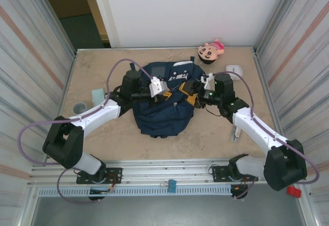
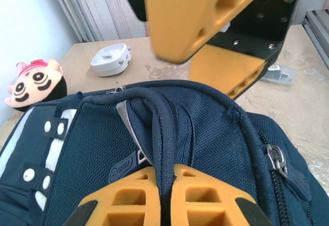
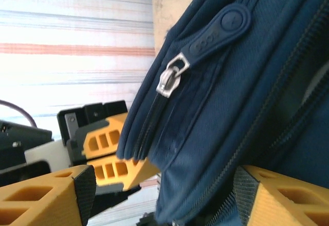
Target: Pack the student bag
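Observation:
The student bag (image 1: pixel 162 114), a navy-blue backpack with white patches, lies in the middle of the table. My left gripper (image 1: pixel 167 93) (image 2: pixel 167 173) is shut on the bag's dark top strap (image 2: pixel 162 128), which runs up between its yellow fingers. My right gripper (image 1: pixel 191 93) (image 3: pixel 164 197) is open at the bag's right side, and a fold of navy fabric (image 3: pixel 216 133) with a zipper hangs between its spread fingers (image 3: pixel 41 197). A silver zipper slider (image 3: pixel 172 79) with a rubber tab sits above them. In the left wrist view the right gripper's fingers (image 2: pixel 200 15) hover open over the bag.
A pink plush doll (image 1: pixel 211 52) lies at the back right, with a white alarm clock (image 1: pixel 234 70) (image 2: pixel 110 60) beside it. A pale blue item (image 1: pixel 97 96) and a grey cup (image 1: pixel 78 107) sit left of the bag. A clear case (image 2: pixel 280 74) lies to the right.

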You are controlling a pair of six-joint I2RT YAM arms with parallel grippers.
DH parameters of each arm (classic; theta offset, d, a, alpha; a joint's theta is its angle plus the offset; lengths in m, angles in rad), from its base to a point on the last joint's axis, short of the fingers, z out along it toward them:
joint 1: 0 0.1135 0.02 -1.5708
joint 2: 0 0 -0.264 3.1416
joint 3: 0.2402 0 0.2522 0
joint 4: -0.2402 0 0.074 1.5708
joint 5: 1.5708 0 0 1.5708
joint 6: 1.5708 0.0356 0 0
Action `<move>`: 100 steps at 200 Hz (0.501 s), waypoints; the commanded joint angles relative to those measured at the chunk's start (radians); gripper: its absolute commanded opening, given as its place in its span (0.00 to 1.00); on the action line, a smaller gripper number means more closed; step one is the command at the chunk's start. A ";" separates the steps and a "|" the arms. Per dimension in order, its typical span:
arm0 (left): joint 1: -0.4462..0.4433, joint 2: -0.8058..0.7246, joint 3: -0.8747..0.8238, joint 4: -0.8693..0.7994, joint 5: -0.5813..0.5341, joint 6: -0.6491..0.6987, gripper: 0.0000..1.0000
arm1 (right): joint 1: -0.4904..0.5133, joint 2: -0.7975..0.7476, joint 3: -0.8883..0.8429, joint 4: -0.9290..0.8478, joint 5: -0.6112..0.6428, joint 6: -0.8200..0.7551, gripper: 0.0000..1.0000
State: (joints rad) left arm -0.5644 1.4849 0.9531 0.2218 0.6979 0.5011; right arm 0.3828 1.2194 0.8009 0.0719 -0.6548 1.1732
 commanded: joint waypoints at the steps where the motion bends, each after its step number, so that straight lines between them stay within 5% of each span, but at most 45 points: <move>1: -0.003 -0.059 0.006 0.121 0.113 0.028 0.00 | 0.012 0.030 0.031 0.080 0.041 0.063 0.70; 24: -0.004 -0.063 0.006 0.110 0.117 0.019 0.00 | 0.027 0.052 0.026 0.118 0.101 0.093 0.64; 46: -0.022 -0.087 0.012 0.045 0.041 -0.010 0.00 | 0.038 0.079 0.023 0.184 0.115 0.126 0.37; 67: -0.062 -0.129 0.024 -0.048 -0.131 -0.091 0.15 | 0.056 0.096 0.026 0.218 0.124 0.136 0.11; 100: -0.114 -0.214 0.091 -0.306 -0.443 -0.393 0.40 | 0.084 0.089 0.042 0.222 0.158 0.126 0.01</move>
State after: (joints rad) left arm -0.6380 1.3903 0.9611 0.0578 0.4625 0.3630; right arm 0.4427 1.3090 0.8043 0.2314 -0.5526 1.3041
